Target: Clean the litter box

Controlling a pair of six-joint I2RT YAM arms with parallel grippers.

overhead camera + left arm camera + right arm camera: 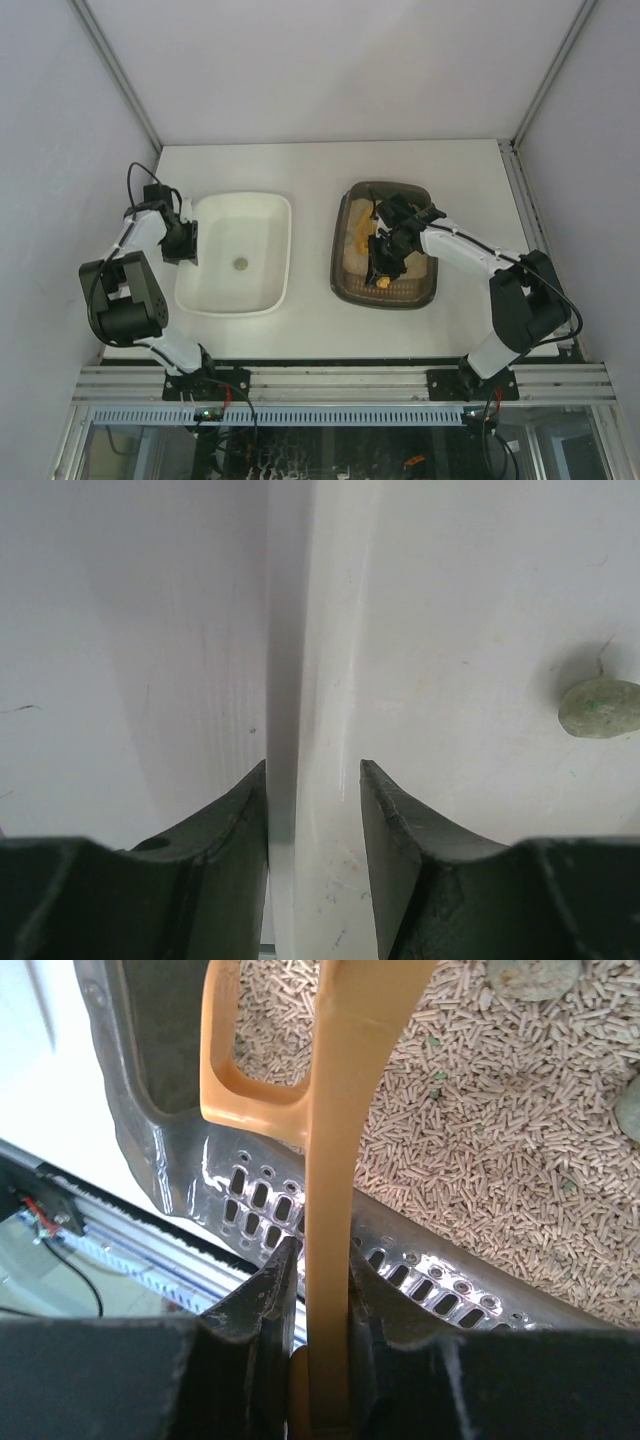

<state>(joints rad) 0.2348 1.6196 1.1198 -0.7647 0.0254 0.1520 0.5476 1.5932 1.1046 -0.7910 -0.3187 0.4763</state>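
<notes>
The litter box [345,215], a dark brown-grey tray with pale pellet litter, sits right of centre. My right gripper [381,262] hangs over its near part, shut on the handle of the yellow scoop [358,238]. In the right wrist view the handle [335,1160] runs up between my fingers, over the box's perforated rim [440,1270] and the litter [480,1140]. Grey-green lumps [530,975] lie on the litter. My left gripper [188,240] straddles the left rim of the white tray [275,210], jaws part open.
One grey-green lump [241,263] lies in the white tray and shows in the left wrist view [600,707]. White walls enclose the table on the left, back and right. The metal rail [340,380] with the arm bases runs along the near edge.
</notes>
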